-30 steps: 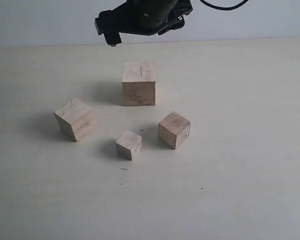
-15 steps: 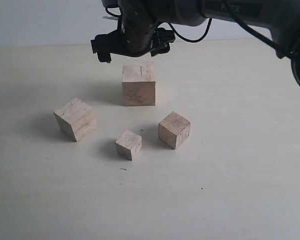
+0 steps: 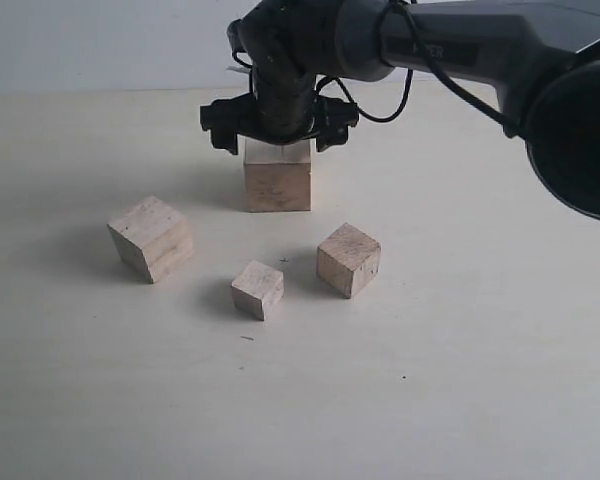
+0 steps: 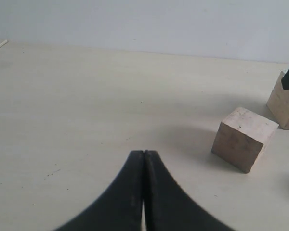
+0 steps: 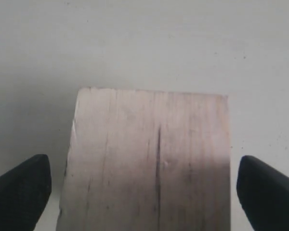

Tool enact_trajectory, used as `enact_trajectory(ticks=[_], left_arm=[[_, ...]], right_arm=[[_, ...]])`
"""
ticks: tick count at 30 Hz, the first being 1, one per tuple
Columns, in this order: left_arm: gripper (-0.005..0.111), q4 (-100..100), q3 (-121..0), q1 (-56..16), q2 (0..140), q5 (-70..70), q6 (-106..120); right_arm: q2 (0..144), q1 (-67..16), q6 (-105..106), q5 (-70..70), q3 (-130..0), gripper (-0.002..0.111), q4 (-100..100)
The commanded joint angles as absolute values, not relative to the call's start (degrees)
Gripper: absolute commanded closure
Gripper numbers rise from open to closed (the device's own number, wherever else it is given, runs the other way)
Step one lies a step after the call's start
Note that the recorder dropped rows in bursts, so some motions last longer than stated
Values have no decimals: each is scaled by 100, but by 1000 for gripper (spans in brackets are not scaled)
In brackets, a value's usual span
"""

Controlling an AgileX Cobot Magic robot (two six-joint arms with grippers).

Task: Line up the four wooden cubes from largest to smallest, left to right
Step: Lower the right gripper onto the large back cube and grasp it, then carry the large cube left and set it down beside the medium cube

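Observation:
Four pale wooden cubes stand on the table. The largest cube (image 3: 277, 180), with a thin dark crack on top (image 5: 154, 159), is at the back. The second-largest cube (image 3: 152, 238) (image 4: 243, 138) sits front left of it. Front right of the largest are the third cube (image 3: 348, 259) and, left of that, the smallest cube (image 3: 258, 289). My right gripper (image 3: 277, 138) (image 5: 144, 180) is open and lowered over the largest cube, one finger on each side with a gap. My left gripper (image 4: 144, 154) is shut and empty, well above the table, away from the cubes.
The pale table top (image 3: 480, 380) stretches wide around the cubes. A light wall (image 3: 100, 40) rises behind its far edge. The right arm (image 3: 460, 45) reaches in from the upper right, above the table's back.
The right gripper has come down and slightly right, from above and behind the largest cube to astride its top. The cubes have not moved.

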State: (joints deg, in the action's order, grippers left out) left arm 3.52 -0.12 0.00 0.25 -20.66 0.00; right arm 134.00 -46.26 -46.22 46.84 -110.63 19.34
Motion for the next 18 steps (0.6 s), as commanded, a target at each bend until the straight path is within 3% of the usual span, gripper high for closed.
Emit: enact_trajectory(ticks=[1,4,7,9,11,14,18], left_arm=[[107,375,0,-28,0,-2027,0],[107,375,0,-28,0,-2027,0],[107,375,0,-28,0,-2027,0],[107,375,0,-28,0,-2027,0],[107,375,0,-28,0,-2027,0],[107,375,0,-28,0,-2027,0],[107,375,0,-28,0,-2027,0]], right_arm=[[13572,-4605,-4640,4668,-11103,9,1816],[13571,-4605,-4603,4671,-11103,16,1840],[13507,-4605,-4326,4570,-11103,38,1866],[13381,-4605,-3966,4604,-11251,84,1881],[13263,-4605,-3408,4615,-11458,108,1725],[13133,-4605,-2447,4568,-11788,108,1019],[13113,-4605,609,4568,-12283,108,-2134]])
